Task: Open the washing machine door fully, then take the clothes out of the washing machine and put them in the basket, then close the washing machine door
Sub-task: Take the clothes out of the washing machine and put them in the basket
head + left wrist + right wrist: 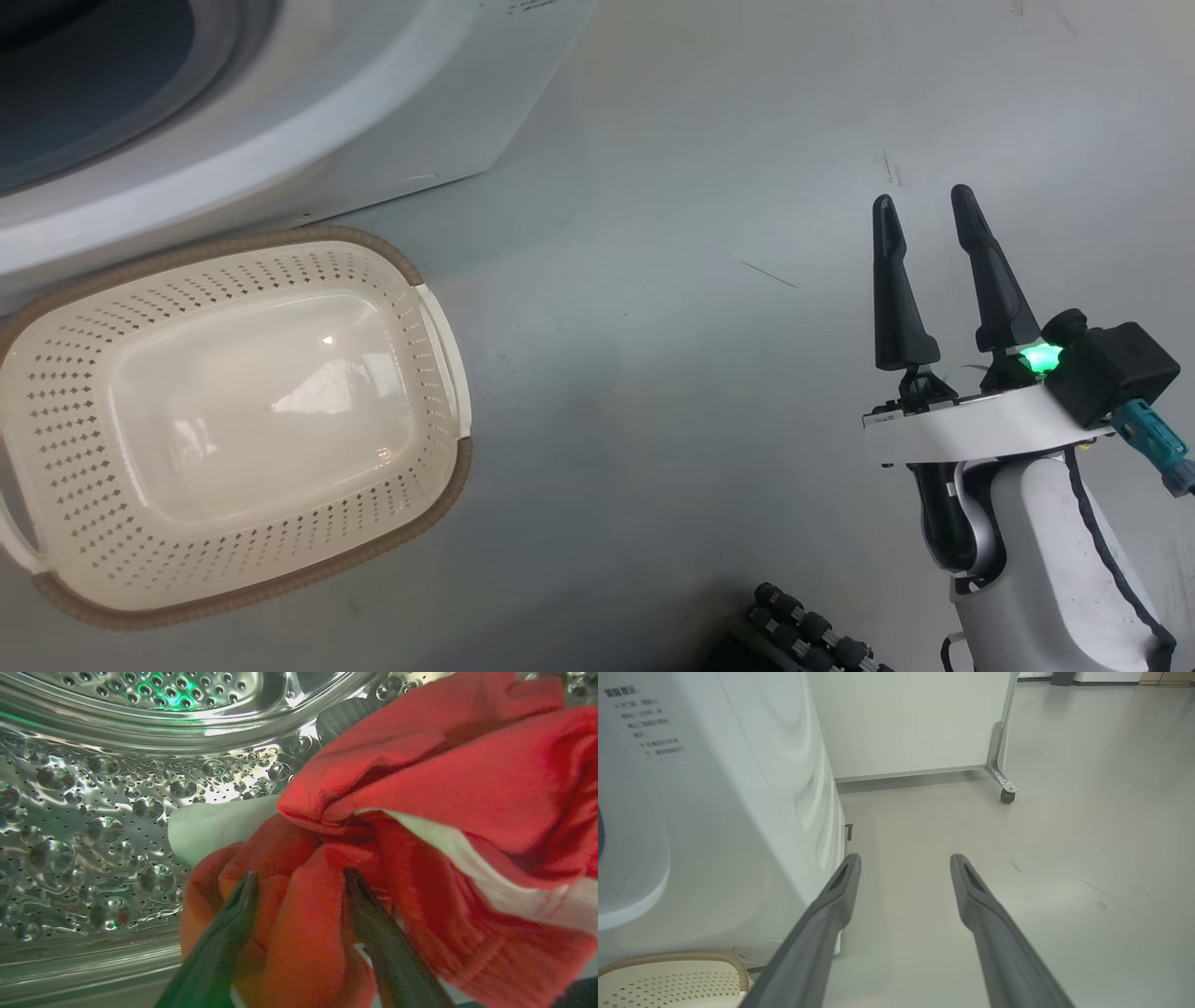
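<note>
Smooth grey floor [700, 373], scuffed in spots. A white partition on casters [906, 723] stands behind the washing machine [327, 140]. The basket [280, 235] sits on the floor in front of the machine, just beside its base. Right gripper [922, 198] hangs over bare floor, well apart from the basket, fingers spread w/ nothing btwn them. Inside the steel drum [93, 826] the clothes [444, 779], red w/ white trim, lie heaped. Left gripper [301, 875] is pushed into them, fingers wide apart, a red fold btwn them, not pinched.
</note>
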Robot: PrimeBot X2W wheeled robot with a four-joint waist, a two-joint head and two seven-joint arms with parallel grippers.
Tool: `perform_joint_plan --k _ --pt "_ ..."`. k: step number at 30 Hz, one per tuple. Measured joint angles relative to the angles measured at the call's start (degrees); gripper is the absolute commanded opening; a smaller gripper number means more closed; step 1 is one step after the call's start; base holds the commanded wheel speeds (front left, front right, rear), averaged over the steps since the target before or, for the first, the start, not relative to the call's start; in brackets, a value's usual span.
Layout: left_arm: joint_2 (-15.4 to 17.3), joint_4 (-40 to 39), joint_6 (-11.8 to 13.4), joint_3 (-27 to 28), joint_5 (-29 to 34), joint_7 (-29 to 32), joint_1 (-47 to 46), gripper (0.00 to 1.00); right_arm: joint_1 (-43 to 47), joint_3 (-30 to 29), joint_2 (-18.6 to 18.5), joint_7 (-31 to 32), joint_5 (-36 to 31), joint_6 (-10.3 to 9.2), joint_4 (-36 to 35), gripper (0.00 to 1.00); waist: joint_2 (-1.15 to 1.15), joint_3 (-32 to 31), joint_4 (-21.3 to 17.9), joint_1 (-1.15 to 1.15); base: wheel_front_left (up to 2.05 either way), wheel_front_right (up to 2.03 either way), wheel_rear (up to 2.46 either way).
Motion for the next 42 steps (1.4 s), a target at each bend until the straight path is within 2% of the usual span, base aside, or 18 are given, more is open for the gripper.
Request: perform_joint_plan --k 11,16,27,34,36,42 --pt "-0.7 1.0 0.2 -0.2 0.0 -1.5 -1.1 0.00 -1.1 -0.7 0.0 0.0 0.1 -0.43 0.2 1.00 0.00 0.4 0.1 0.00 0.00 0.00 0.00" --pt "-3.2 0.8 1.2 0.5 -1.1 -5.2 -1.2 0.00 -1.2 -2.1 0.0 0.0 -0.5 -0.89 0.1 1.00 0.00 0.3 1.1 0.00 0.00 0.00 0.00" --pt "-6.3 -1.0 2.7 4.2 -5.1 -17.3 2.8 0.00 -1.2 -2.9 0.0 0.0 -2.5 -0.85 0.2 1.00 0.00 -1.0 4.5 0.00 0.00 0.00 0.00" --pt "-9.8 -3.1 3.2 5.3 -6.5 -25.9 8.7 0.00 -1.2 -3.5 0.0 0.0 -4.4 -0.34 1.2 1.00 0.00 -3.2 6.4 0.00 0.00 0.00 0.00" --pt "-11.5 -4.3 3.2 5.7 -7.8 -30.7 12.7 0.00 -0.7 -4.2 0.0 0.0 -5.7 -0.16 1.8 1.00 0.00 -5.3 7.9 0.00 0.00 0.00 0.00" --pt "-14.0 -6.2 3.7 6.2 -8.9 -36.5 17.5 0.00 0.6 -4.7 -0.2 0.0 -7.1 0.43 2.6 1.00 0.00 -8.1 9.8 0.00 0.00 0.00 0.00"
